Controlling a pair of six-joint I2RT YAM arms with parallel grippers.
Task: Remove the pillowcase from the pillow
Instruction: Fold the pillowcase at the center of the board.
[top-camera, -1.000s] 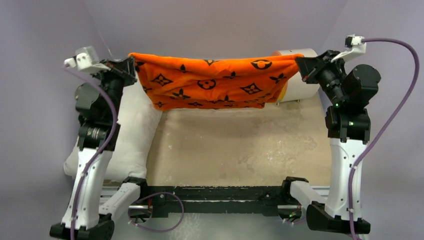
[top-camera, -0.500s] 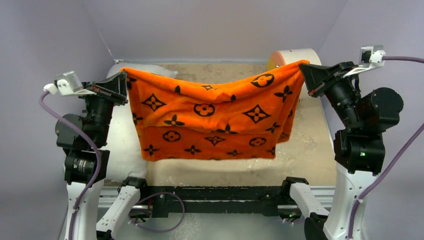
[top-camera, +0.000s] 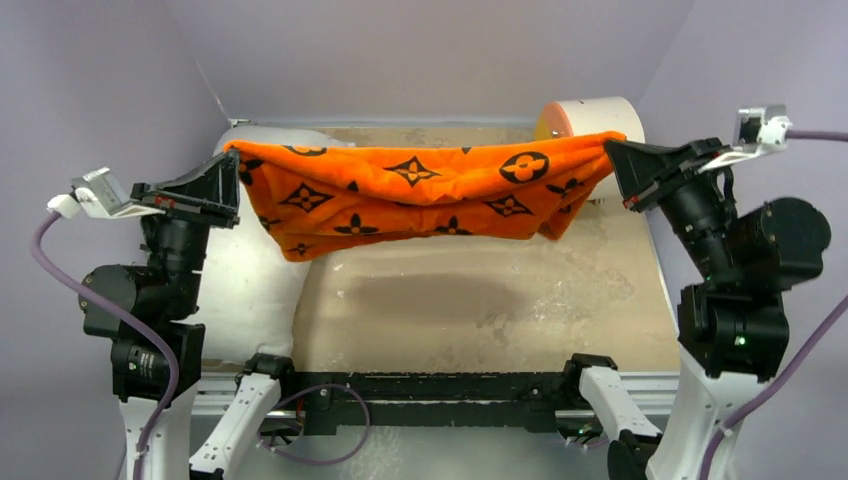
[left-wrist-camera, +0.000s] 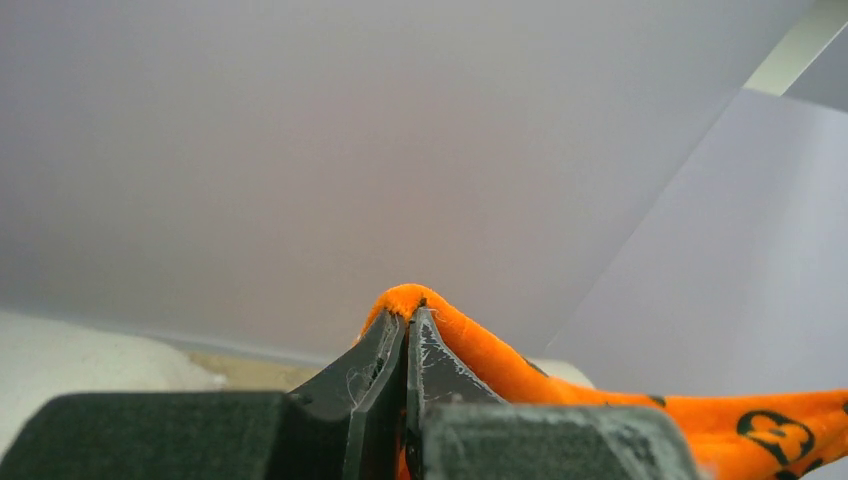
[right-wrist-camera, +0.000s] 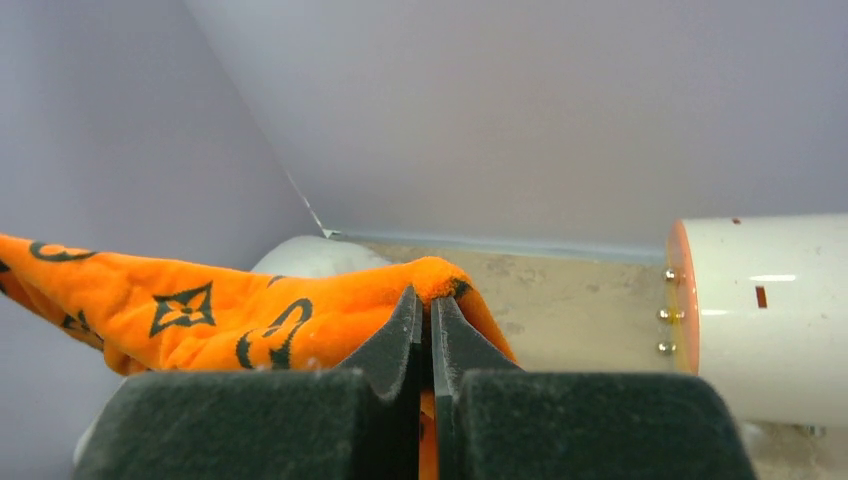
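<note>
purple walls (top-camera: 430, 50) are enclosing a beige table (top-camera: 480, 310); above it the pillowcase (top-camera: 420, 190) is hanging stretched between the left gripper (top-camera: 233, 172) and right gripper (top-camera: 612, 152), each pinching a corner; the pillow (top-camera: 250, 290) is lying at left.

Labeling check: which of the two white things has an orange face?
The cylinder at back right; its end is orange. The pillow, on the left, is plain white.

1. Table (top-camera: 480, 300): mottled beige top, worn pale in patches.
2. Pillow (top-camera: 255, 290): plump, white, lying along the left edge.
3. White cylinder (top-camera: 595, 115): on its side, far right corner.
4. Black rail (top-camera: 440, 390): across the near edge.
</note>
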